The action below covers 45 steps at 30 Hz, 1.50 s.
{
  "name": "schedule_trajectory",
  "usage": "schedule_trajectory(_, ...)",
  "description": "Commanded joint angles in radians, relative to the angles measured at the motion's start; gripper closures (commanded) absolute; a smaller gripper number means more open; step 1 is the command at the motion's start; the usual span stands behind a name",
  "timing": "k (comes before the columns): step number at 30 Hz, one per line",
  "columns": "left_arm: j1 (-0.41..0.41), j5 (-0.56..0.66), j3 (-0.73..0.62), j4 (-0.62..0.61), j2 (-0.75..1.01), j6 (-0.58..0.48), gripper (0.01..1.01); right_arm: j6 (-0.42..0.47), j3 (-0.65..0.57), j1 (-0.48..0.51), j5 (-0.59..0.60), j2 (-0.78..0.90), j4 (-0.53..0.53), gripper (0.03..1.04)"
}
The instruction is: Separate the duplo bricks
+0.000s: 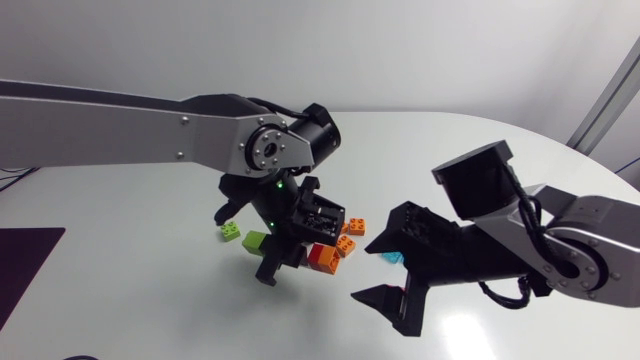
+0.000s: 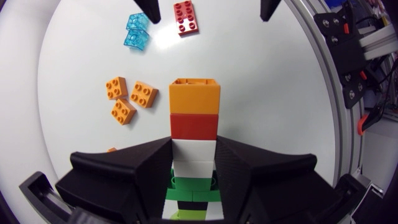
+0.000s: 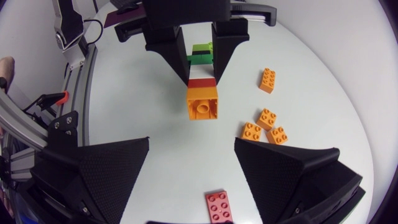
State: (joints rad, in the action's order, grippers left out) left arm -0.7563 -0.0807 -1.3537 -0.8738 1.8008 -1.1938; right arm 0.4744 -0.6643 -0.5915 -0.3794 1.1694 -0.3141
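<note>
A stack of duplo bricks (image 2: 194,126) sticks out lengthwise from my left gripper (image 2: 194,180), which is shut on its white and green part. Orange is the outermost brick (image 3: 203,103), then red, white and green. In the head view the left gripper (image 1: 290,245) holds the stack (image 1: 322,258) a little above the table's middle. My right gripper (image 1: 362,272) stands open just to the right of it, facing the stack's orange end. Its fingers (image 3: 106,174) are wide apart with nothing between them, and the stack lies ahead of them.
Loose orange bricks (image 2: 130,96) lie on the table beside the stack, also seen near the right fingers (image 3: 264,127). Two clear cyan bricks (image 2: 137,31) and a red brick (image 3: 219,206) lie under the right gripper. A lime brick (image 1: 231,230) sits left of the left gripper.
</note>
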Motion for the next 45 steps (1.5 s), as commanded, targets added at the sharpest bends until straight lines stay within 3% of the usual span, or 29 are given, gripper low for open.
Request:
schedule_trajectory(1,-0.017,-0.017,0.03,0.007,-0.029,0.046,0.777,-0.031,-0.021,-0.022,0.02,0.019,0.017,0.13)
schedule_trajectory(10,-0.052,-0.099,0.013,-0.017,-0.038,0.063,0.777,-0.023,-0.021,-0.028,0.02,0.059,0.056,0.17)
schedule_trajectory(14,-0.055,-0.106,0.01,-0.022,-0.037,0.068,0.777,-0.014,-0.018,-0.028,0.017,0.084,0.075,0.25)
schedule_trajectory(22,-0.054,-0.122,-0.004,-0.022,-0.035,0.083,0.777,-0.022,-0.003,-0.054,0.02,0.084,0.092,0.52)
schedule_trajectory(29,-0.051,-0.148,-0.018,-0.022,-0.035,0.099,0.777,-0.022,0.006,-0.076,0.033,0.084,0.092,0.82)
schedule_trajectory(45,-0.02,-0.149,0.041,-0.027,-0.038,0.057,0.777,0.013,0.009,-0.06,-0.019,0.029,0.003,0.84)
